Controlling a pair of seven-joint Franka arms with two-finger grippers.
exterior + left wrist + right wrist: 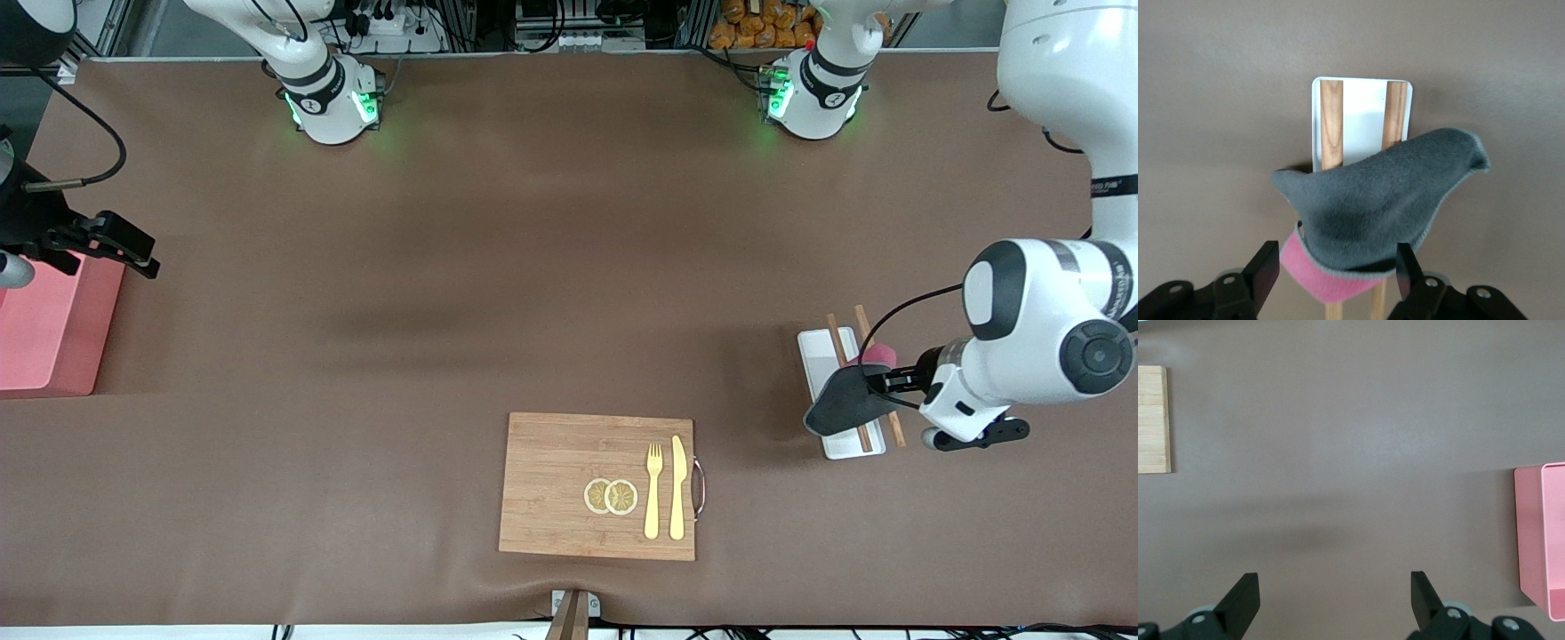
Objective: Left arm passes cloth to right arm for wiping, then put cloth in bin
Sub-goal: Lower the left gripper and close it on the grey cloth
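Note:
The dark grey cloth (pixel 840 404) (pixel 1381 200) with its pink edge (pixel 1328 280) lies draped over two wooden sticks (pixel 1331 120) on the white tray (pixel 818 348) (pixel 1361 113), at the left arm's end of the table. My left gripper (pixel 878 382) (pixel 1337 270) moves above the cloth. Its fingers stand apart on either side of the pink edge, not clamped on it. My right gripper (pixel 133 253) (pixel 1335 597) is open and empty, and waits beside the pink bin (pixel 49 329) (pixel 1538 540) at the right arm's end.
A wooden cutting board (pixel 551 484) (pixel 1153 420) lies near the table's front edge, with two lemon slices (pixel 611 496), a fork (pixel 653 489) and a knife (pixel 677 484) on it. Brown table cover (pixel 444 311) spreads between board, bin and tray.

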